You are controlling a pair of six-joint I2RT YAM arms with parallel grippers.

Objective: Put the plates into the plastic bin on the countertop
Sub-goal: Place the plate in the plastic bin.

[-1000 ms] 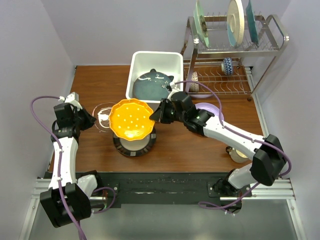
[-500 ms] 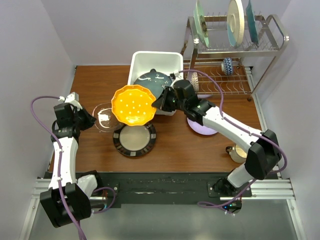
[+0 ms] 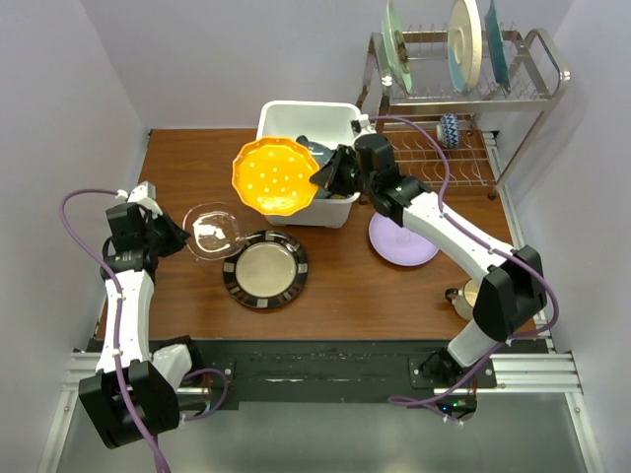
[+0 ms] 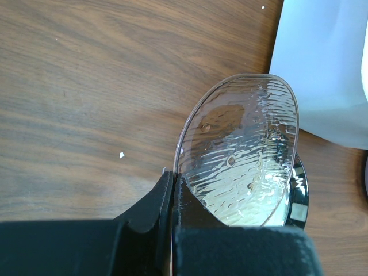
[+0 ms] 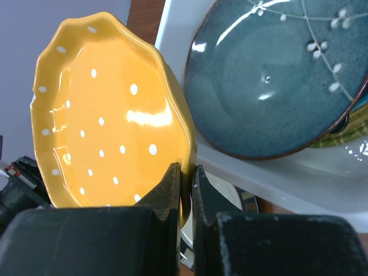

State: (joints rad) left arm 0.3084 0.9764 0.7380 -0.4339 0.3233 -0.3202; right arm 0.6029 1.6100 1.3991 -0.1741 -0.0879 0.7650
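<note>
Top external view checked. Found orange dotted scalloped plate (image 3: 280, 177) clamped by one rim in right jaws, tilted, over near left corner of white slotted plastic bin (image 3: 286, 113) at far edge of worktop (image 3: 187, 158). Found dark teal glazed plate (image 5: 270, 75) leaning inside bin. Found clear glass plate (image 4: 241, 155) pinched at rim in left jaws, tilted, near left edge beside black-rimmed striped plate (image 3: 264, 269).

Judged at risk: knocking orange rim on bin wall or teal plate during lowering; slipping from single-edge grip if tipped further.

Noted free room in bin's far half; tight on right beside metal wire rack (image 3: 473, 148); bare wood toward far left corner.
</note>
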